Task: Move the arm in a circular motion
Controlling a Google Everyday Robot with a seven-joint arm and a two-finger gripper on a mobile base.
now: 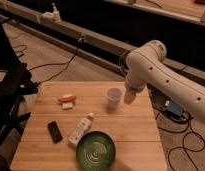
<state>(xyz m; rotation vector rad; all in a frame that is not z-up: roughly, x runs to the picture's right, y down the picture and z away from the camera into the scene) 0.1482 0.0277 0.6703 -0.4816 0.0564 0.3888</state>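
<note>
The arm (166,75) is large, white and glossy, with thick tubular segments and small dark dots. It reaches in from the right edge, bends at a rounded joint (148,57) and points down. The gripper (129,97) is the narrow cylindrical tip, hanging over the table top just right of a small white cup (113,96).
A wooden table (126,135) holds a green bowl (96,150), a white bottle (81,128) lying down, a black device (55,131) and a small orange and white item (67,101). Cables cover the floor. A long rail (66,30) runs behind.
</note>
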